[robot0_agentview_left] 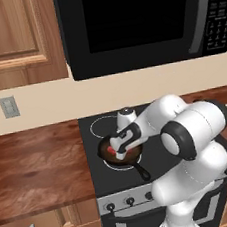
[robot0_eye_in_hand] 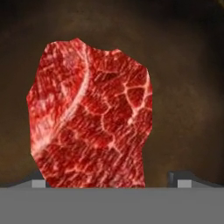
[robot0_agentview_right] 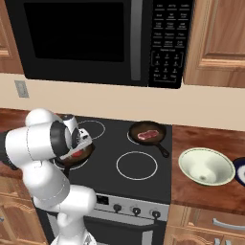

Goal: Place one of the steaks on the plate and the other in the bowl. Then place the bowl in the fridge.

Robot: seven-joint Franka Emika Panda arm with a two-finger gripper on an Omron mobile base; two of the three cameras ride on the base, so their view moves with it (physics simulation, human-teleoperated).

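Gripper (robot0_eye_in_hand: 111, 177) is spread wide, directly over a steak (robot0_eye_in_hand: 89, 116) lying in a dark skillet (robot0_agentview_left: 122, 156); one fingertip (robot0_eye_in_hand: 38, 181) shows at either side of the meat's near end, contact not discernible. The second steak (robot0_agentview_right: 147, 135) lies in another skillet (robot0_agentview_right: 148, 132), well apart from the hand, the bowl (robot0_agentview_right: 206, 166) beyond it.

The scene is being lit evenly and softly, with no glare being thrown. Only faint shadows are being cast on the counter (robot0_agentview_left: 36, 165). The steak (robot0_eye_in_hand: 89, 118) is being rendered coarsely, close up, against dim, blurred surroundings.
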